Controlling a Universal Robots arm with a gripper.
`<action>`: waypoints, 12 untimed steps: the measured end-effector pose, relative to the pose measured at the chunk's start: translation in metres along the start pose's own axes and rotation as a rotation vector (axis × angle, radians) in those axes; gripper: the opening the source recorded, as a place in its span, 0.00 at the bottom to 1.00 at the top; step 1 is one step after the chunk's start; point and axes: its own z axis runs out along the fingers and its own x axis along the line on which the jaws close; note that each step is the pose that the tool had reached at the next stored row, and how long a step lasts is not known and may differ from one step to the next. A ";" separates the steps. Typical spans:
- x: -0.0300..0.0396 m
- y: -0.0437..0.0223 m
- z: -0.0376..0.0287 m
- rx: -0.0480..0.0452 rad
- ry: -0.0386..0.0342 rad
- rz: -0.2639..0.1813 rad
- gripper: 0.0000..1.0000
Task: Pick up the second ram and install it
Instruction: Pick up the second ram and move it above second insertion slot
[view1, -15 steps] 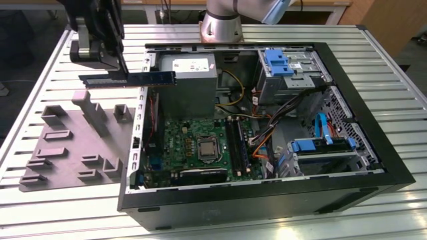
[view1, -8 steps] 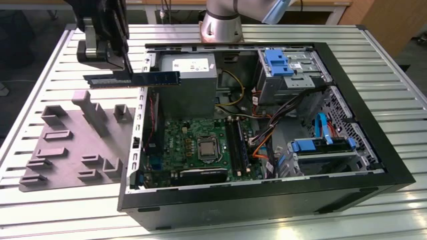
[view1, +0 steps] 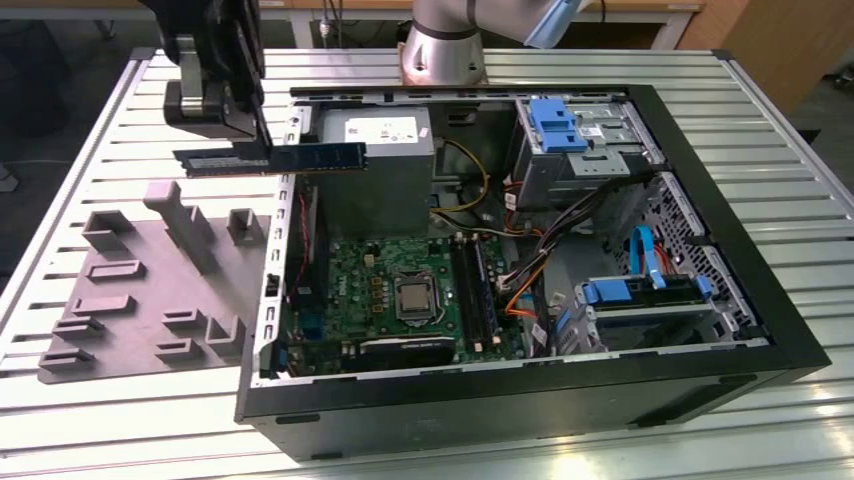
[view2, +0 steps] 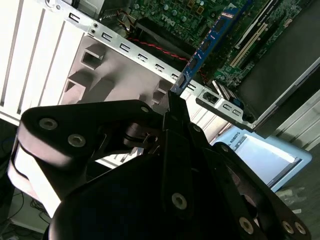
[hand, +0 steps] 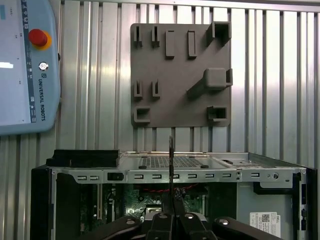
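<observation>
Tool (view1: 251, 148): pinching one end of the second ram (view1: 314, 156).
Second ram: held level in the air, over the open case's (view1: 534, 405) wall on the exterior view's left.
Wrist views: both see the ram edge-on (view2: 205, 47) (hand: 171, 167).
Case: on the table (view1: 80, 420) – motherboard (view1: 380, 285) inside.
Grey tray (view1: 140, 290): beside the case.

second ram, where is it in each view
Exterior view: second ram held level in the gripper, above the case's wall.
Second wrist view: blue strip running out from the gripper.
First wrist view: thin dark edge-on line.
Shared landmark: grey tray.
</observation>
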 end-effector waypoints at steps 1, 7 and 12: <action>0.0000 -0.0004 0.0001 0.0001 -0.0001 0.000 0.11; 0.0000 -0.0027 0.0000 0.0000 0.0000 0.000 0.11; 0.0000 -0.0053 0.0000 0.0000 0.0000 0.000 0.11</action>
